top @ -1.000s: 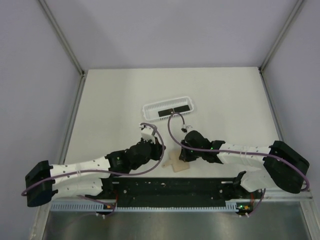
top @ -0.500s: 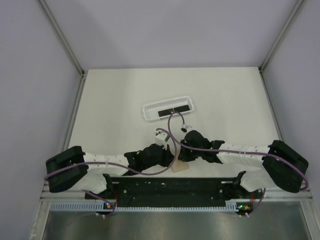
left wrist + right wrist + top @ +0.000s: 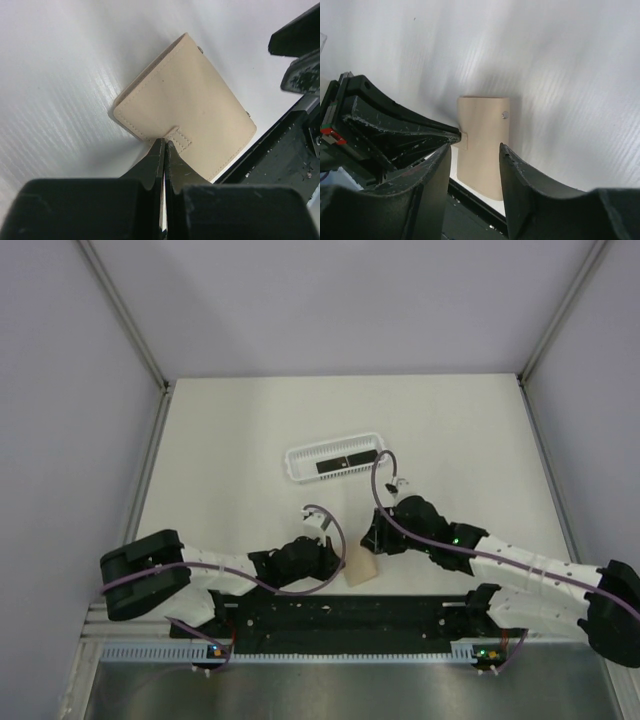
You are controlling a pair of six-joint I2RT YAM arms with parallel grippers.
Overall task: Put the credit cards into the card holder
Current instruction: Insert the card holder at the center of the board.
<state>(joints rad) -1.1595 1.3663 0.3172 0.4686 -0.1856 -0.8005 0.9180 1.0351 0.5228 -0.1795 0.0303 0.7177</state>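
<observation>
Left fingers [image 3: 330, 558] and right fingers [image 3: 372, 538], seen from above, flank the one holder [image 3: 360, 570]; two cards [image 3: 345, 462], I think, lie in the one basket [image 3: 300, 466] beyond it. Left wrist: shut at the holder's tab [image 3: 179, 139], grip unclear. Right wrist: parted, empty, over the holder. Unpinned, the holder may just slide when I pull the tab.

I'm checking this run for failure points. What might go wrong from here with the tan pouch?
The shut left hand meets the flat beige card holder only at its small strap, so a pull may slip off or drag it. The open right hand hangs close to the left one; they might collide.
</observation>
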